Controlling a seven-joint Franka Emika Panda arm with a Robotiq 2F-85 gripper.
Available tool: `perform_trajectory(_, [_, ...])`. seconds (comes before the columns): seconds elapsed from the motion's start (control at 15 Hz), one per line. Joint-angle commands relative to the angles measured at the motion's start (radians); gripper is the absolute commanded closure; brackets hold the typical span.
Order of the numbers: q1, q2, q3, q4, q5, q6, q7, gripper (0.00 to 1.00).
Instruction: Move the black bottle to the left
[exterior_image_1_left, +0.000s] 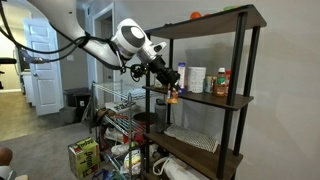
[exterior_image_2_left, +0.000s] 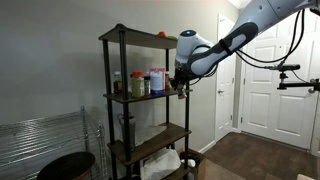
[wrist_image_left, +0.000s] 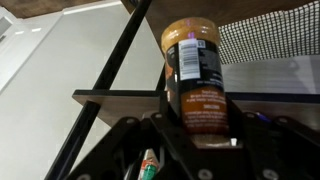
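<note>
Presently, the pincer is pinching the black bottle by its upper end. The bottle is upright at the outer edge of the shelving unit's middle tier. In an exterior view, a white carton and an orange bottle stand further along that tier.

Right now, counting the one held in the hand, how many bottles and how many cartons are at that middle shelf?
Bottles: more than 3 (among them the black bottle held in the hand, the white bottle with a blue base, the orange bottle with a red cap)
Cartons: 1 (the white carton)
Total: more than 4
</note>
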Motion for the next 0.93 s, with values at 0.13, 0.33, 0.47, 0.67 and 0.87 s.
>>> perform_trajectory(0.13, [-0.027, -0.081, 0.036, -0.107, -0.018, 0.091, -0.057, 0.73])
perform_trajectory(0.33, [-0.024, -0.090, 0.054, -0.134, -0.022, 0.136, -0.060, 0.73])
perform_trajectory(0.47, [-0.019, -0.095, 0.070, -0.149, -0.025, 0.171, -0.065, 0.73])
perform_trajectory(0.67, [0.011, -0.100, 0.068, -0.163, -0.028, 0.209, -0.068, 0.73])
perform_trajectory(0.87, [0.028, -0.116, 0.075, -0.184, -0.022, 0.258, -0.084, 0.73])
